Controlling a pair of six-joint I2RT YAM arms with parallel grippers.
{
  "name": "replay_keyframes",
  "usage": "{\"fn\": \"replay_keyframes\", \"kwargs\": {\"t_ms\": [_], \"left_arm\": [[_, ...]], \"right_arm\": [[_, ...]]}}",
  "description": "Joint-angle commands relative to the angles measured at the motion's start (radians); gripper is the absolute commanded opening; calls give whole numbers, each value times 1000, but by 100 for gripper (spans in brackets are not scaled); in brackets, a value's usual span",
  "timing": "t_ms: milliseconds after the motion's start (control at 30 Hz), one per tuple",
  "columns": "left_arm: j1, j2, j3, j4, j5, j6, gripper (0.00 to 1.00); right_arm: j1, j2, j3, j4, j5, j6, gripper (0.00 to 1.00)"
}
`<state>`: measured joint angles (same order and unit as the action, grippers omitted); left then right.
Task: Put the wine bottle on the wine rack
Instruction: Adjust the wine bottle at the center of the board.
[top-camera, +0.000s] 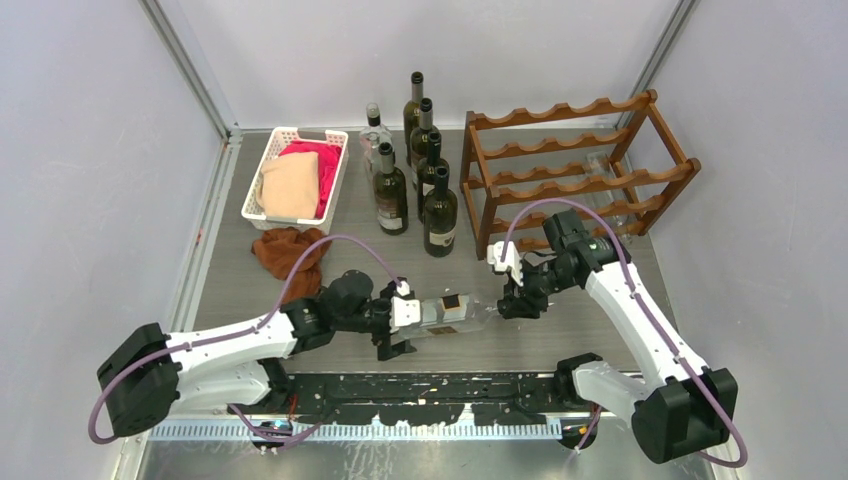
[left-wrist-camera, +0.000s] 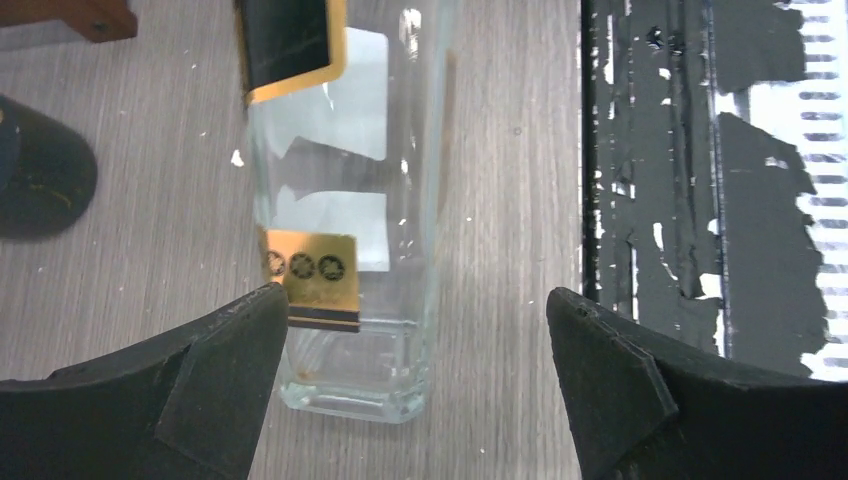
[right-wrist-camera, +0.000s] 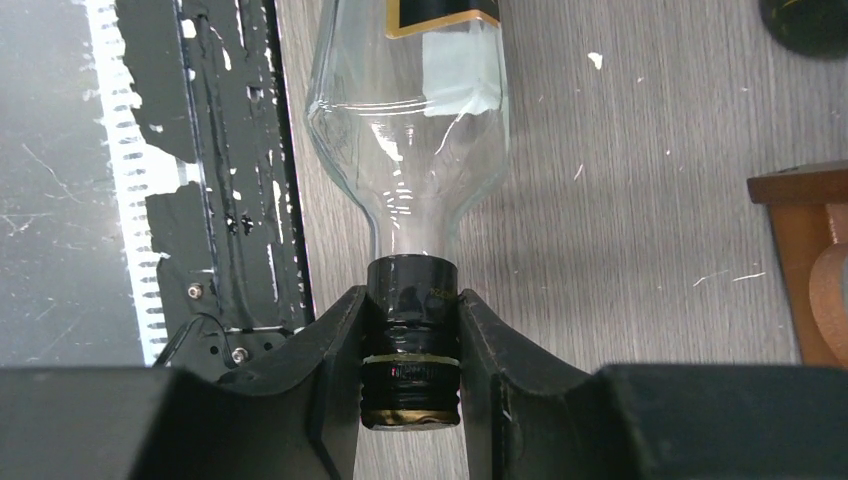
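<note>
One clear glass wine bottle lies horizontal between the arms, in front of the reddish-brown wooden wine rack and apart from it. Its gold-and-black label carries three round emblems, but no lettering is legible. The right gripper is clamped on the black-capped neck. The left gripper stands wide apart around the base. Six upright bottles cluster left of the rack, partly hiding one another.
</note>
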<state>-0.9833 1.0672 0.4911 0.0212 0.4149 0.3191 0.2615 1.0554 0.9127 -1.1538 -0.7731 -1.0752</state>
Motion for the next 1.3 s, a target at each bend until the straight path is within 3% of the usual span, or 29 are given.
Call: {"fn": "replay_keyframes", "kwargs": {"t_ms": [0,367,500,567,600,633,667,700,800,967,1267], "left_arm": [[32,17,-41,235,2,54,100],[94,218,51,287,113,123,97],[97,268,68,289,142,104,88],[98,285,75,298,163,71,75],[98,293,78,296,175,60,63],[98,299,83,291,188,55,44],[98,304,87,281,191,54,17],[98,306,88,278,179,49,3],[98,288,52,340,146,37,0],[98,264,36,372,138,45,0],[97,280,38,406,162,27,0]], "right_arm": [[-19,-19,-39,80,-36,-52,2],[-60,-23,-107,161,-37,-80,4],[-71,-20,-120,170,-40,-76,6],[-72,-16,-125,171,-51,-65,7],[-73,-16,-128,169,-58,-64,8],[-73,-16,-133,169,-63,-63,10],[-72,-18,-138,168,-63,-63,13],[-73,-19,-143,168,-58,-63,17],[-73,-17,-162,171,-57,-71,35],[-71,-24,-209,203,-75,-110,76],[-24,2,-224,282,-65,-65,97]]}}
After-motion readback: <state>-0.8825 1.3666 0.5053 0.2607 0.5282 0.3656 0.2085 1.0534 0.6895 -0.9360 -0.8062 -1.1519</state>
